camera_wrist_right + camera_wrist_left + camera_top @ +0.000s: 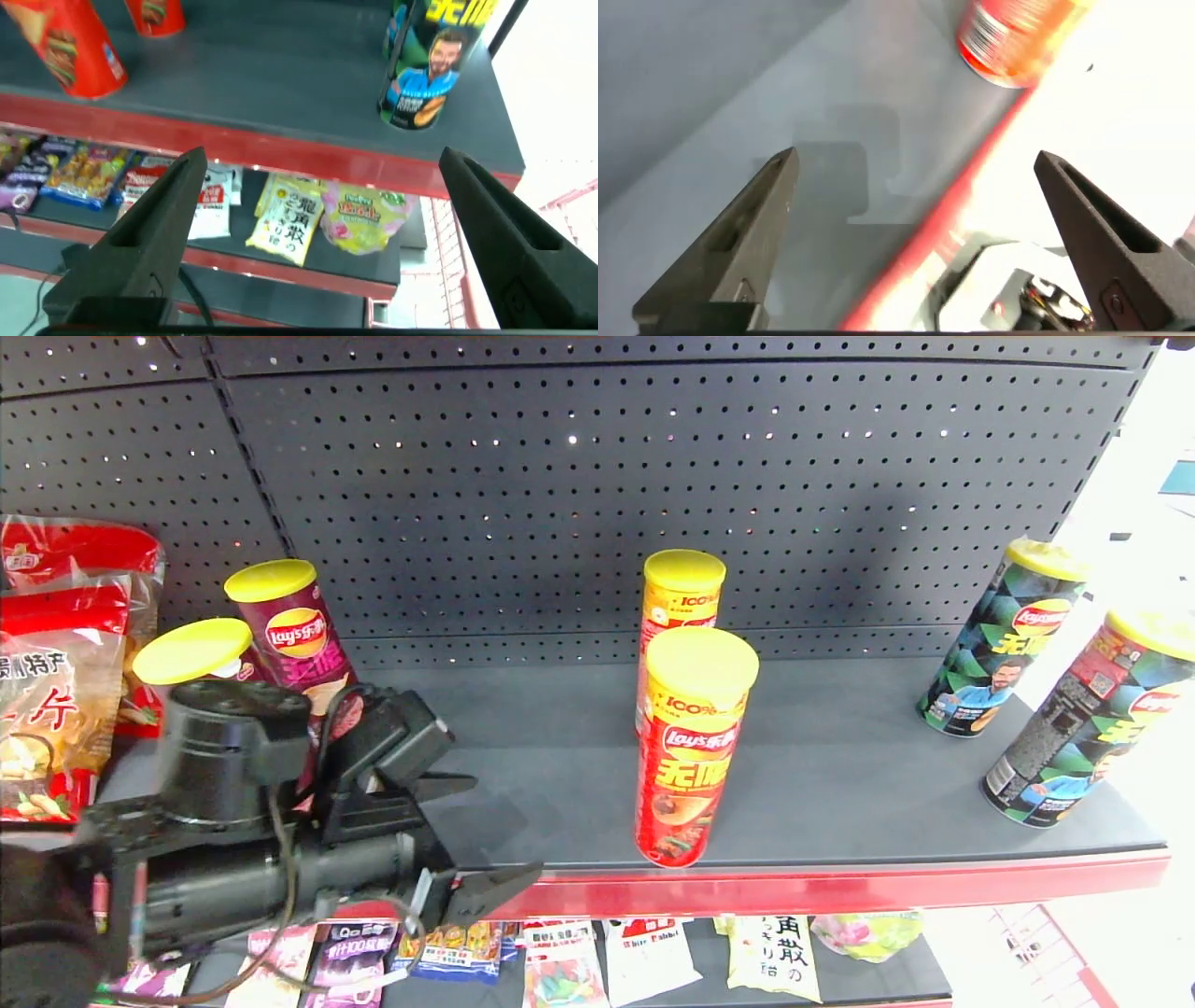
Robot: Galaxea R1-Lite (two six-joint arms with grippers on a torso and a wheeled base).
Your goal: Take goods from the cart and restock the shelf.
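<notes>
Two red chip cans with yellow lids stand mid-shelf, one at the front (689, 756) and one behind it (680, 597). Two purple cans (291, 627) stand at the left and two dark green cans (1008, 639) at the right. My left gripper (485, 835) hovers open and empty over the shelf's front edge (840, 887), left of the front red can (1008, 42). In the left wrist view this gripper (915, 243) has its jaws spread wide. My right gripper (322, 233) is open and empty in front of the shelf, with a green can (425, 65) and a red can (75, 47) beyond it.
Red peanut bags (56, 663) crowd the far left of the shelf. Below, a lower shelf holds several snack packets (644, 957) (294, 219). A black pegboard wall (597, 476) backs the shelf. Bare shelf surface (840, 756) lies between the red and green cans.
</notes>
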